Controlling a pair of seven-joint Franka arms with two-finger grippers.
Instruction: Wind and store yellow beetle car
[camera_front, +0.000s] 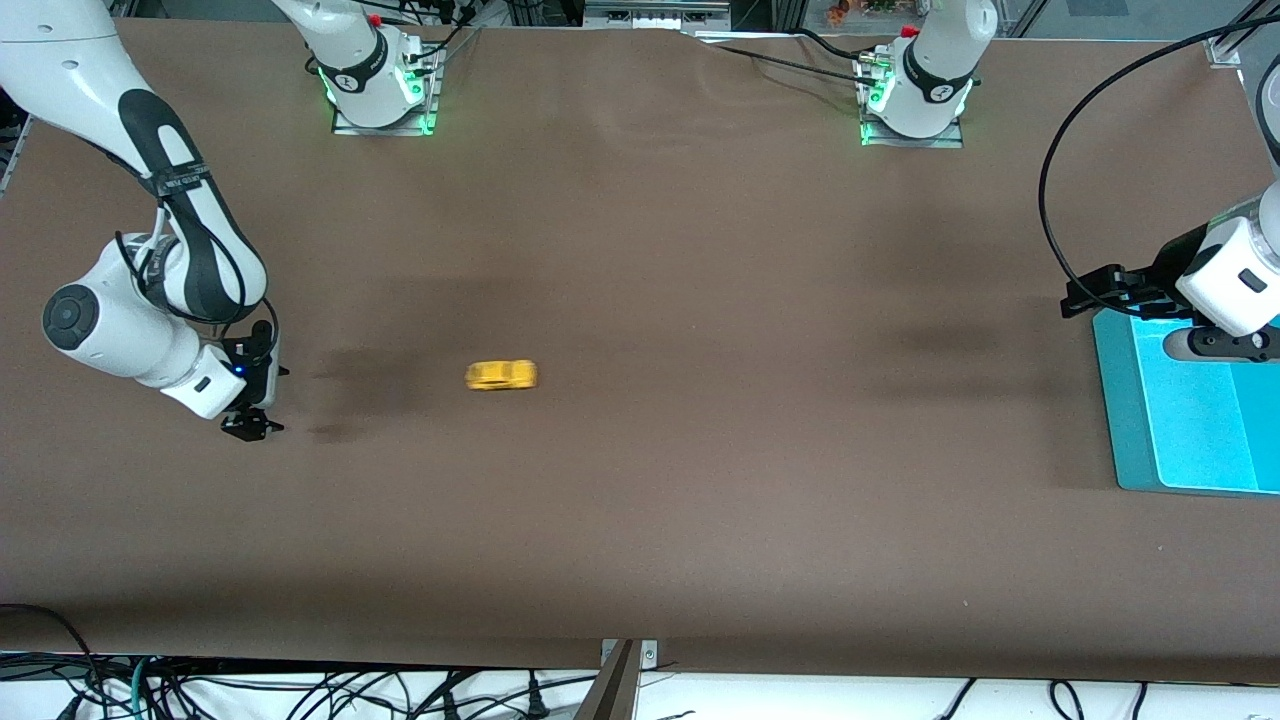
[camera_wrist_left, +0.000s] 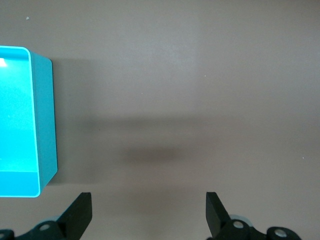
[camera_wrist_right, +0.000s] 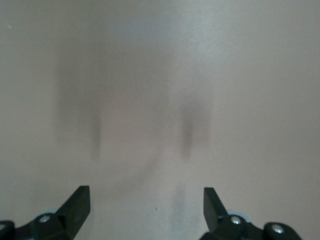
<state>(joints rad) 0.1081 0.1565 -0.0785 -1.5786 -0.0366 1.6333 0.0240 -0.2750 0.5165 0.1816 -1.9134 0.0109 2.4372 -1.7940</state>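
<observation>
The yellow beetle car (camera_front: 501, 375) stands free on the brown table, its outline smeared along its length, about midway between the front edge and the bases. It appears in neither wrist view. My right gripper (camera_front: 250, 427) hangs low over the table toward the right arm's end, well apart from the car, open with nothing between its fingers; in the right wrist view the right gripper (camera_wrist_right: 146, 207) has only bare table under it. My left gripper (camera_front: 1078, 300) is open and empty over the table beside the teal bin, and the left gripper (camera_wrist_left: 149, 210) frames bare table.
A teal bin (camera_front: 1110, 420) sits at the left arm's end of the table, and its wall (camera_wrist_left: 45, 125) shows in the left wrist view. A black cable loops above it. Both arm bases stand along the table's edge farthest from the front camera.
</observation>
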